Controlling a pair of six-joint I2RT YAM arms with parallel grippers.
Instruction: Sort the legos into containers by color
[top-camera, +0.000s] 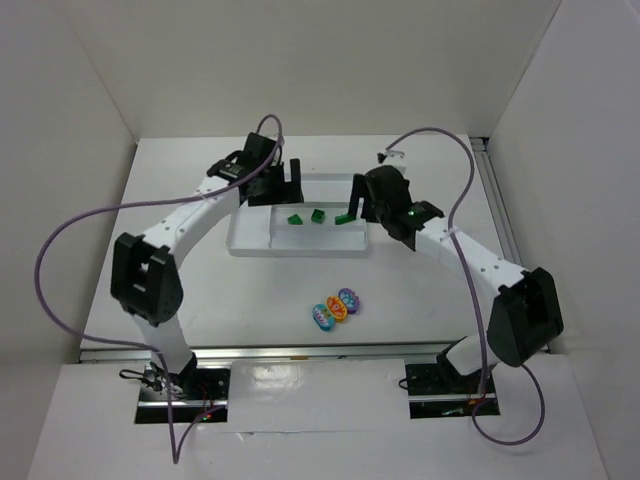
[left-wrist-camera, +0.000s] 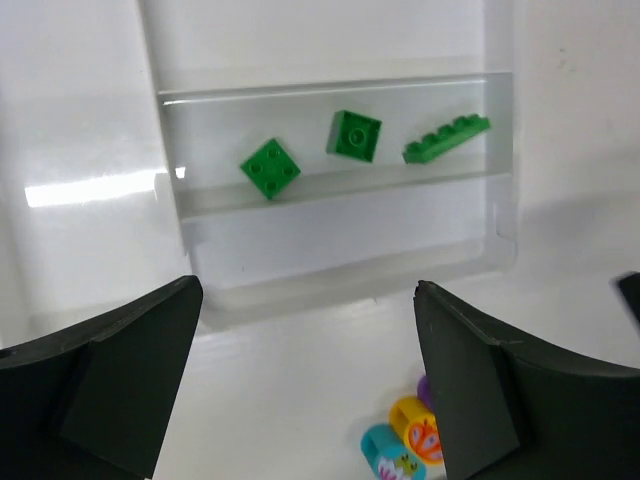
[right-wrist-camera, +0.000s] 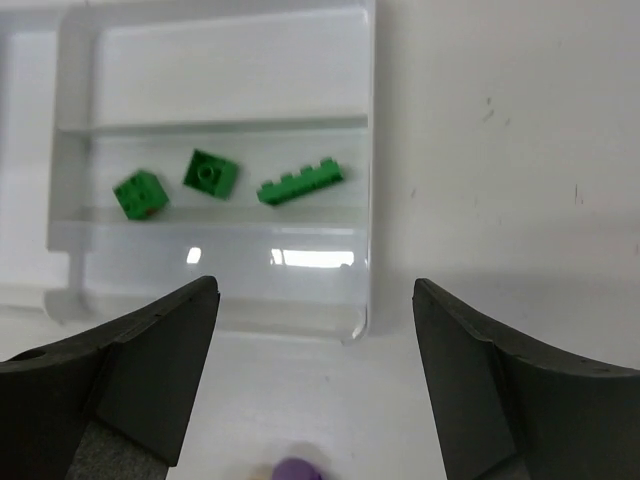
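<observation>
Three green legos (top-camera: 317, 216) are seen lying apart in one long compartment (left-wrist-camera: 330, 190) of the white tray (top-camera: 250, 246). At 6 o'clock from the tray, the orange toy (top-camera: 338, 310), teal toy (top-camera: 323, 317) and purple toy (top-camera: 348, 298) are clustered, touching, on the surface (top-camera: 420, 300). The left hand (top-camera: 283, 182) is held at the tray's 11 o'clock and the right hand (top-camera: 357, 197) at its 2 o'clock, both spread wide and grasping nothing.
</observation>
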